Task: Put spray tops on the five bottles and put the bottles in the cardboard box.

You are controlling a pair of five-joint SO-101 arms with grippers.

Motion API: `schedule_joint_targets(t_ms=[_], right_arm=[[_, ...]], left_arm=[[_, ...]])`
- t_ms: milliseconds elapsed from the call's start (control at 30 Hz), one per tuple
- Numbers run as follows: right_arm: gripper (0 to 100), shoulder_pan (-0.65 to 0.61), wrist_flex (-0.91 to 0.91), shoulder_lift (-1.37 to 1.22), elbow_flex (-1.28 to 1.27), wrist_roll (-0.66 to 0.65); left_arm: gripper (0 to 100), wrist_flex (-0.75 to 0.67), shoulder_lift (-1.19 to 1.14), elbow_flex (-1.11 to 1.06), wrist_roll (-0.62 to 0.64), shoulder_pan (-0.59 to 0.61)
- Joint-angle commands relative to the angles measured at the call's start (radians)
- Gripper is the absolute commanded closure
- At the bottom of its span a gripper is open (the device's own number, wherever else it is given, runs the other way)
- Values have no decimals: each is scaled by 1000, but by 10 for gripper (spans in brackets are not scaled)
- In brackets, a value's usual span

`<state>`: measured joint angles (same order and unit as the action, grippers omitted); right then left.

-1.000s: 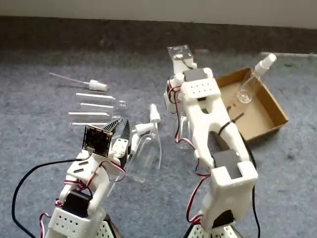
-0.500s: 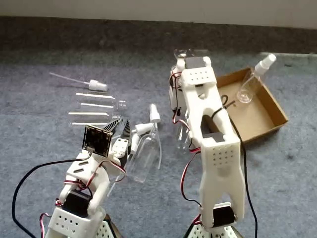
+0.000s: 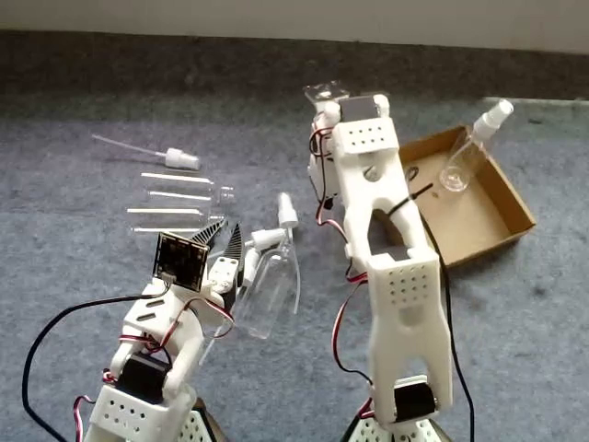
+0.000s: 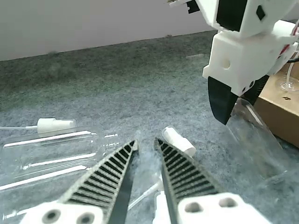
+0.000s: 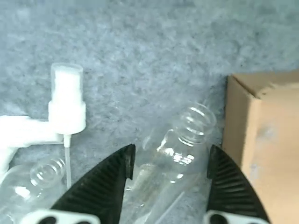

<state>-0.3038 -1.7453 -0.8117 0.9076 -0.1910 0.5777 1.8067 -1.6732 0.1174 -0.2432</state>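
Clear plastic bottle (image 3: 269, 287) lies on the grey carpet (image 3: 74, 267) just beside the left gripper (image 4: 145, 142), its black jaws narrowly parted. Farther out, the right gripper (image 5: 170, 151) straddles a second clear bottle (image 5: 184, 135), claws wide apart, beside the brown cardboard box (image 3: 479, 221).

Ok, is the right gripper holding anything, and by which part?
It cannot be told. The right gripper sits around the uncapped bottle at its body just below the neck, but whether it actually grips the bottle isn't visible.
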Motion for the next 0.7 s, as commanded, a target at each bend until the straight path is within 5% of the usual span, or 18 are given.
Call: schedule_joint_targets(t_ms=[0,300,667], right_arm=[[792,-39,-21,31,15,-48],[754,-73,-21,22,7,-221],[686,-58,-22,31,-21,-127]], left_arm=[[995,0,7,-21,5,8],[995,0,7,-21,5,8],[995,0,7,-21,5,8]])
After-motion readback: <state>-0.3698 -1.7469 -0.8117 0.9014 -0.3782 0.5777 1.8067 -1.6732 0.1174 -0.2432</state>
